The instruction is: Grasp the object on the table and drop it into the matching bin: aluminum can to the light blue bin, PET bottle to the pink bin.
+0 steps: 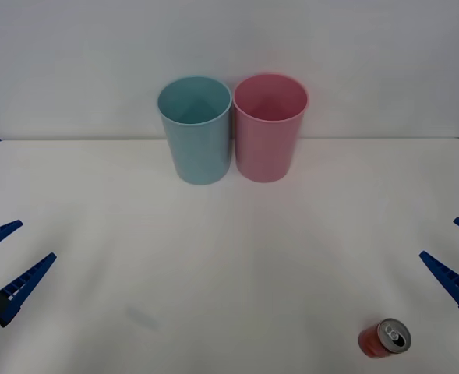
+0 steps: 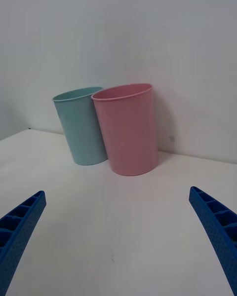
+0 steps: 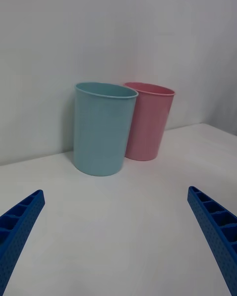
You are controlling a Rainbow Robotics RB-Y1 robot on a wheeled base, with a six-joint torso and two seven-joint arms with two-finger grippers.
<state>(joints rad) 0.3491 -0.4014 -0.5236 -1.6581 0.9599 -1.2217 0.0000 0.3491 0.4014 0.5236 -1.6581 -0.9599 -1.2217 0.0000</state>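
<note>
A small red aluminum can (image 1: 385,339) with a silver top stands upright on the white table (image 1: 229,257) near its front right edge. The light blue bin (image 1: 195,129) (image 2: 81,126) (image 3: 102,128) and the pink bin (image 1: 269,126) (image 2: 128,128) (image 3: 148,121) stand side by side at the back centre, touching. My right gripper (image 1: 457,255) (image 2: 116,241) is open at the right edge, just behind and to the right of the can. At the left edge my left gripper (image 1: 17,255) (image 3: 114,241) is open, far from the can.
A plain white wall rises behind the bins. The table's back edge runs just behind them.
</note>
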